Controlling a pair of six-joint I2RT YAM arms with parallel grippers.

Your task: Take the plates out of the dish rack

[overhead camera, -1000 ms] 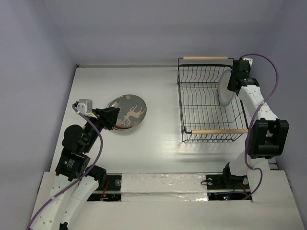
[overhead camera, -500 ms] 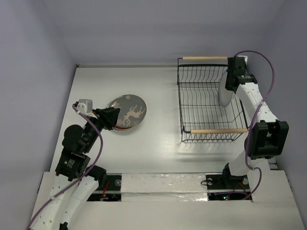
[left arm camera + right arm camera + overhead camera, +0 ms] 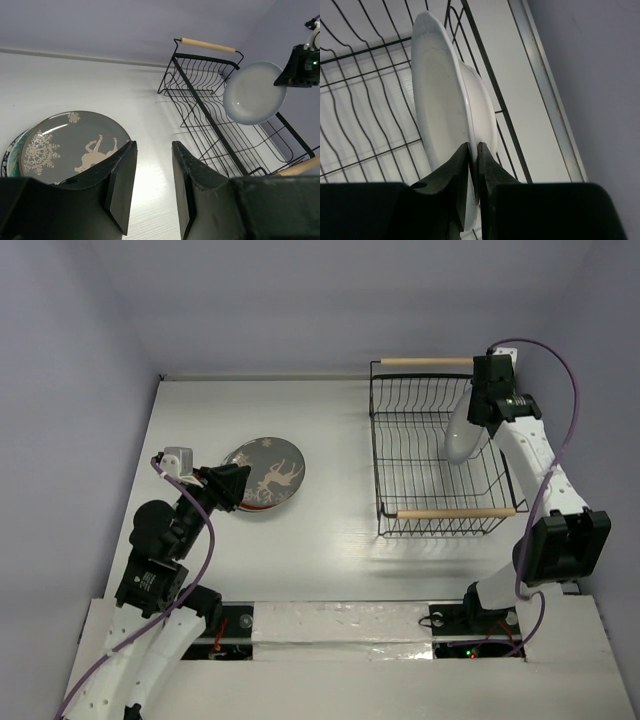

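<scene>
Two fingers (image 3: 454, 172) of the right gripper (image 3: 472, 150) are pressed from both sides on the rim of a plain white plate (image 3: 440, 100), so the gripper is clamped on it. The plate stands on its edge and leans a little. It is at the right side of the dish rack (image 3: 379, 445), with the black wires behind and below it. I cannot tell if its lower rim touches the wires. Another, smaller white plate shows in the rack behind this one. The rack has two wooden handles (image 3: 456, 513), one at its near side and one at its far side, and it stands on the right half of the table (image 3: 330, 420), close to the far right corner.

On the left half, the left gripper (image 3: 150, 172) hangs with its jaws apart and nothing between them. Just beyond it lies a grey plate (image 3: 75, 145) with a white deer and snowflakes, flat on top of a small stack. The rims of other plates (image 3: 10, 152) show under it, one red, one with blue and teal pattern.
</scene>
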